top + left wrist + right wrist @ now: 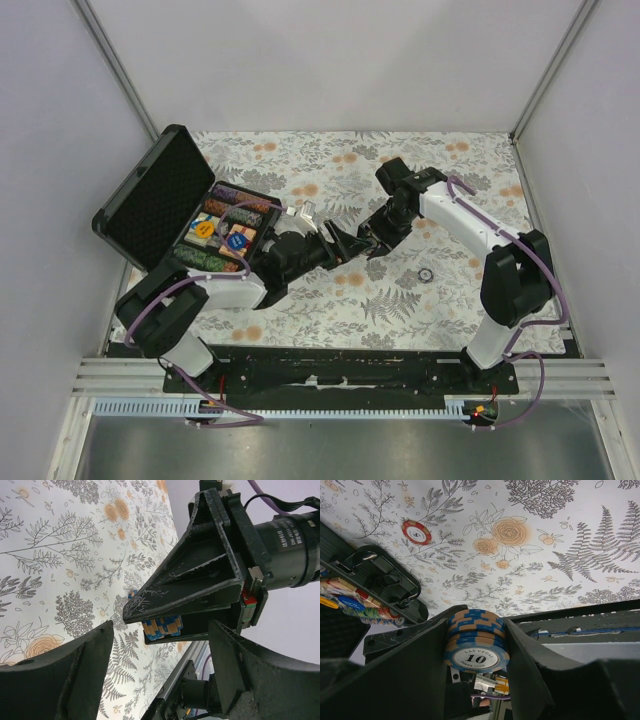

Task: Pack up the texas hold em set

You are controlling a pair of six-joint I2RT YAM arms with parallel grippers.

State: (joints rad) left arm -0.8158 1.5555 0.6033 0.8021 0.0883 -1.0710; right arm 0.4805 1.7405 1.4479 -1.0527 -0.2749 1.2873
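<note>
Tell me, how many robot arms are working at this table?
2. The left arm reaches from near-left toward the centre; the right arm bends in from near-right, its end effector gripping a stack of blue chips. No others show.

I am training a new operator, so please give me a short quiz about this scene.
1. True or false: the right tool holds a stack of blue chips.
2. Which number is printed on the front chip of that stack?
3. The black case is: A) open, B) shut, C) upside down.
Key: 1 true; 2 10; 3 A.
</note>
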